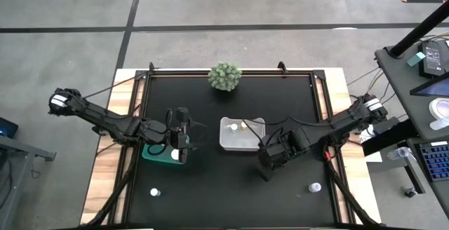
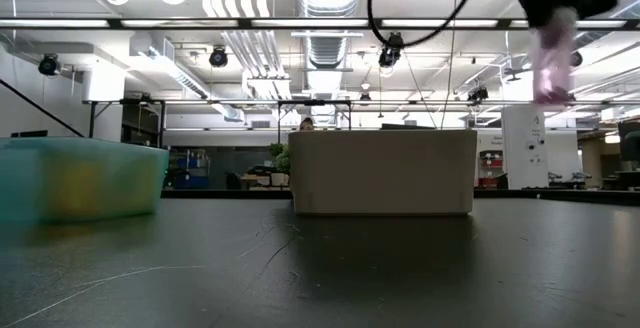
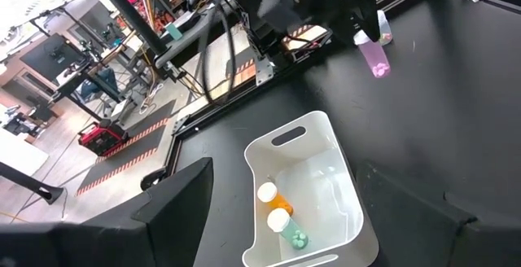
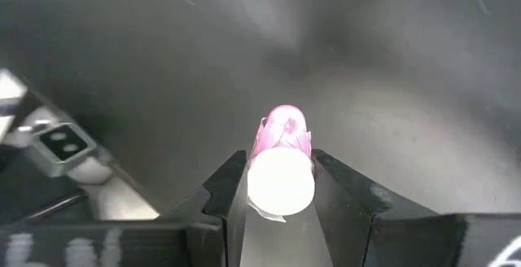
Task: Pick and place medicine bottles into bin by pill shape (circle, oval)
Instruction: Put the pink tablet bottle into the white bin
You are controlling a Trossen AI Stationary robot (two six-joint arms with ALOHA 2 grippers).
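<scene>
My right gripper is shut on a clear pink medicine bottle with a white cap, held above the table to the near right of the white bin. It also shows in the low view and in the left wrist view. The white bin holds an amber bottle and a bottle with green pills. My left gripper is open and empty above the teal bin. Two more bottles stand on the table at the near left and near right. My right gripper pinches the pink bottle at its white cap end between its two fingers, one on each side. The fingers come from above, pointing down along the bottle. The bottle hangs roughly upright below them, cap up, lifted clear of the table.
A green spiky ball plant stands at the far edge, middle. The black mat is bare between the two loose bottles. A desk with equipment stands off the table's right side.
</scene>
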